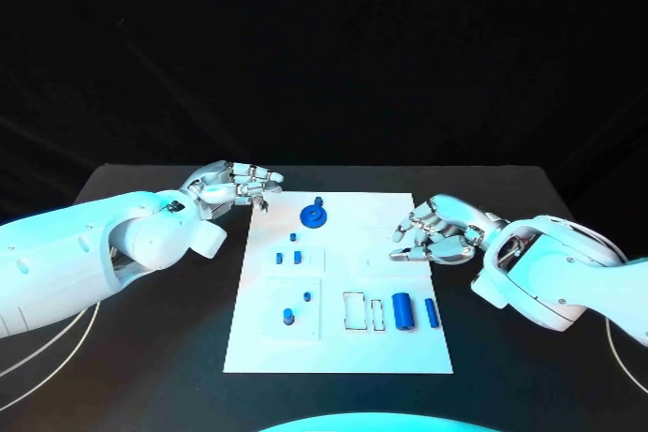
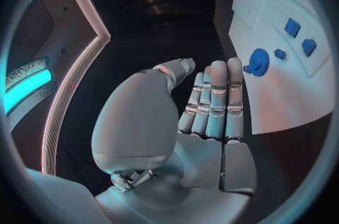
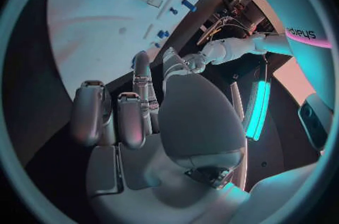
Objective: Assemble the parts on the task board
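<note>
The white task board [image 1: 338, 343] lies in the middle of the black table. A blue gear [image 1: 315, 215] sits near its far edge, with small blue pieces [image 1: 287, 258] below it. Two blue cylinders [image 1: 404, 311] lie at the near right, and two more small pieces [image 1: 287, 315] at the near left. My left hand [image 1: 237, 186] hovers off the board's far left corner, its fingers [image 2: 215, 100] straight and holding nothing, the gear [image 2: 259, 61] just beyond them. My right hand [image 1: 434, 235] hangs over the board's right edge, its fingers [image 3: 134, 105] loosely bent and holding nothing.
Empty white slots [image 1: 355, 311] lie left of the cylinders. Black table [image 1: 149, 357] surrounds the board on all sides. Thin cables [image 1: 54, 352] trail beside each arm near the table's front corners.
</note>
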### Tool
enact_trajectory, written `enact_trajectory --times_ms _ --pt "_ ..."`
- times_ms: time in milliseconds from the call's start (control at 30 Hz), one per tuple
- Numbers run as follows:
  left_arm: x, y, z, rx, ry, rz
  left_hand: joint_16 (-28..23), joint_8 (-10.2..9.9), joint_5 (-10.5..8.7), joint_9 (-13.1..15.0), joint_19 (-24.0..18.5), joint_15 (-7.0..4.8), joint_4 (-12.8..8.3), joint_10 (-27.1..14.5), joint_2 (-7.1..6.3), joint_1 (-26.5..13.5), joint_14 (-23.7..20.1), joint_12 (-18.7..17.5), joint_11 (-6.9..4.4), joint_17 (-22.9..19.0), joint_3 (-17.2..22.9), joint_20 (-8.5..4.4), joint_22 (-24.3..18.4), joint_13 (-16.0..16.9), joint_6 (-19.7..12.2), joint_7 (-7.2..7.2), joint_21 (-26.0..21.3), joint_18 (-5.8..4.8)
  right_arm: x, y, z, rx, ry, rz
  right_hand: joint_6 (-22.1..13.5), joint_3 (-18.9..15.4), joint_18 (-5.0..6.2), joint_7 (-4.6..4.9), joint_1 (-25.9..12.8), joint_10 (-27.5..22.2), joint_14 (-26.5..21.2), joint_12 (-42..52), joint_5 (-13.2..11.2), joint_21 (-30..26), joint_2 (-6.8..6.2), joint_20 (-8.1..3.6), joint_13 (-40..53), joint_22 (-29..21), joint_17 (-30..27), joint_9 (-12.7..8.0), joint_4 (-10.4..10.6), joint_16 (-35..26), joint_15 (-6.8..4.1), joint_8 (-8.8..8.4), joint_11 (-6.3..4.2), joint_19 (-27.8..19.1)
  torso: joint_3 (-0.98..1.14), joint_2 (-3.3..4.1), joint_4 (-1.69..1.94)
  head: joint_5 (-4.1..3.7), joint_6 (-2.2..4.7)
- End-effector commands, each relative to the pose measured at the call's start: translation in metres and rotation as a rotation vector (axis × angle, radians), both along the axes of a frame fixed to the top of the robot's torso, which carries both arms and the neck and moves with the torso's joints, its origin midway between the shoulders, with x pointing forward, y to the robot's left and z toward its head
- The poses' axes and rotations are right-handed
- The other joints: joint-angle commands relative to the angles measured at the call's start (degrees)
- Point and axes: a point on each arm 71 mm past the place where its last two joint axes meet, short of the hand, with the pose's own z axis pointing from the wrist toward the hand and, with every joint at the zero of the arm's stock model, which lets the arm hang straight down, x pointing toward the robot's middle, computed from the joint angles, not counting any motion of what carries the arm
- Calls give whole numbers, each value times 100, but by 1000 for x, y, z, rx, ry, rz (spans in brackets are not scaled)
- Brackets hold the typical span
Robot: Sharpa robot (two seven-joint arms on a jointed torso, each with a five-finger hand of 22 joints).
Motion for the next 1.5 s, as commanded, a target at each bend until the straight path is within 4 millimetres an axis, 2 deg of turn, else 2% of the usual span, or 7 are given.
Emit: enact_trajectory --times_ms 33,100,267,467,667,1100,1500 --pt "-1 -2 2 -20 -17 -6 -8 14 7 -3 10 -12 32 -33 32 -34 -35 34 -15 -9 -10 36 -5 -8 -28 -4 -19 86 -9 -17 -13 -98 179 -68 -138 -369 -91 -50 -164 -45 318 2089 40 390 194 -37 2552 1193 327 351 21 170 -48 339 -27 322 -2 -18 -10 -167 -14" --pt "-1 -3 2 -21 -17 -6 -8 14 7 -3 10 -12 32 -33 32 -34 -35 34 -15 -9 -10 36 -5 -8 -28 -4 -19 86 -14 -26 -16 -132 207 -97 -135 -640 -145 -86 -352 322 390 3366 42 731 327 -43 4089 1265 732 553 25 341 -69 537 -60 383 -2 -16 -10 -212 -18" --pt "-1 -3 1 -22 -16 -7 -8 14 7 -3 10 -12 32 -33 32 -34 -35 34 -15 -9 -10 36 -5 -8 -28 -4 -19 86 -26 -35 -26 -194 267 -137 -164 -820 -189 -109 -536 557 446 4085 50 1003 415 -50 4981 1322 1084 736 48 484 -79 678 -70 431 0 -39 -30 -289 -51" --pt "-1 -5 0 -24 -13 -11 -8 14 7 -3 10 -12 32 -33 32 -34 -35 34 -15 -9 -10 36 -5 -8 -28 -4 -19 86 -35 -34 -38 -258 325 -129 -195 -859 -192 -114 -587 807 461 4644 50 1033 470 -51 5611 1326 1187 855 42 524 -78 745 -75 430 -3 -59 -36 -327 -89" --pt "-2 -6 0 -24 -12 -13 -8 14 7 -3 10 -12 32 -33 32 -34 -35 34 -15 -9 -10 36 -5 -8 -28 -4 -19 86 -36 -28 -44 -265 324 -132 -181 -894 -193 -124 -666 847 465 4742 49 1050 488 -52 5731 1328 1216 921 48 535 -82 787 -82 430 -9 -46 -25 -322 -90" --pt "-2 -4 -1 -22 -6 -14 -2 26 9 -1 18 -15 38 -34 35 -29 -33 55 -19 -12 -9 36 -14 -8 -26 -7 -30 87 -39 -7 -62 -244 338 -108 -125 -884 -208 -153 -885 856 471 4769 62 1138 409 -59 5792 1347 1256 1027 50 549 -95 868 -102 445 -5 -46 -30 -219 -141" --pt "-2 -4 -1 -21 -1 -16 0 29 8 -1 21 -13 51 -40 30 -42 -33 62 -17 -13 -16 36 -20 -9 -29 -5 -36 86 -36 1 -74 -258 359 -92 -130 -808 -211 -175 -1255 848 472 4745 74 1164 318 -74 5808 1352 1271 1179 63 552 -113 953 -122 446 -10 -48 -22 -233 -146"
